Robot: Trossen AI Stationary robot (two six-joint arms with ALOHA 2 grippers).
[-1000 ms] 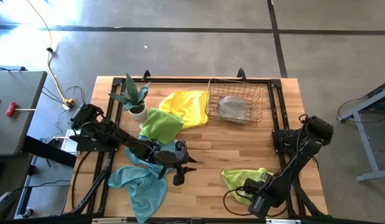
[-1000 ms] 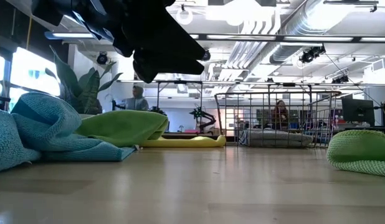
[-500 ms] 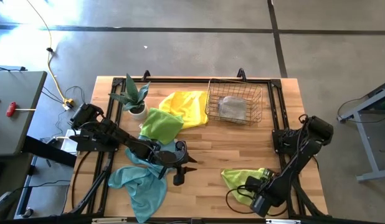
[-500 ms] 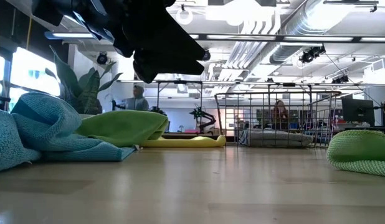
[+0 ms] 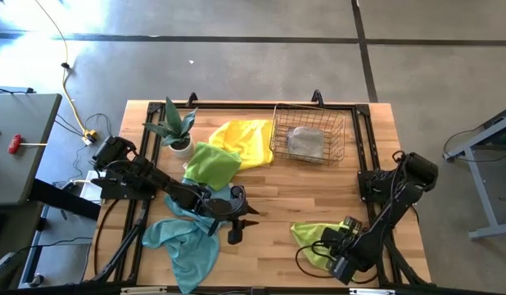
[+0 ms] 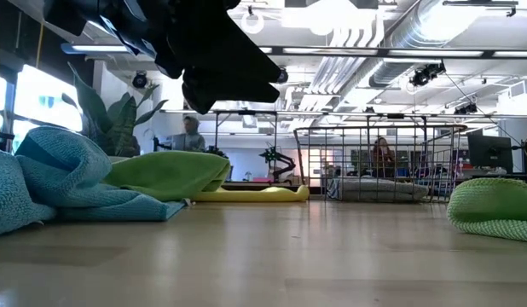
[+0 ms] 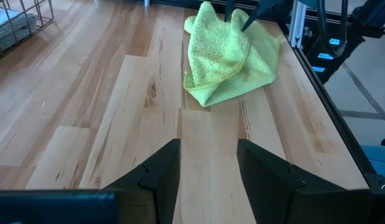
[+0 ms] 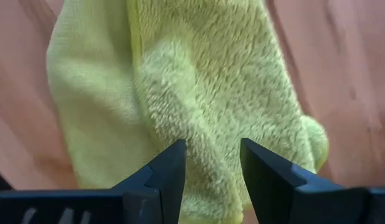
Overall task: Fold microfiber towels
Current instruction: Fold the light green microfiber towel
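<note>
Towels, high view: 4 loose cloths lie on the wooden table [image 5: 269,192]: a yellow towel [image 5: 243,139] touching a lime towel [image 5: 210,162] beside the potted plant [image 5: 178,127], a teal towel [image 5: 183,242] crumpled near the front left edge, and a second lime towel [image 5: 314,236] near the front right corner. A grey towel [image 5: 305,142] sits inside the wire basket [image 5: 279,135] at the back.
Left tool, high view: left tool [image 5: 239,220] hangs over the table just beside the teal towel, pointing toward the right side.
Right tool, high view: right tool [image 5: 333,246] sits over the second lime towel.
Low view: teal towel [image 6: 50,175] is heaped at the left, lime towel [image 6: 165,175] and yellow towel [image 6: 246,194] behind it, basket [image 6: 370,162] farther back, second lime towel [image 6: 494,206] at the right edge. A dark arm [image 6: 178,47] hangs overhead.
Left wrist view: left tool [image 7: 208,158] has its 2 fingers parted with bare table between them, holding nothing; the second lime towel [image 7: 227,56] lies well ahead.
Right wrist view: right tool [image 8: 211,158] has its fingers parted just above the second lime towel [image 8: 199,87]; nothing is pinched between them.
</note>
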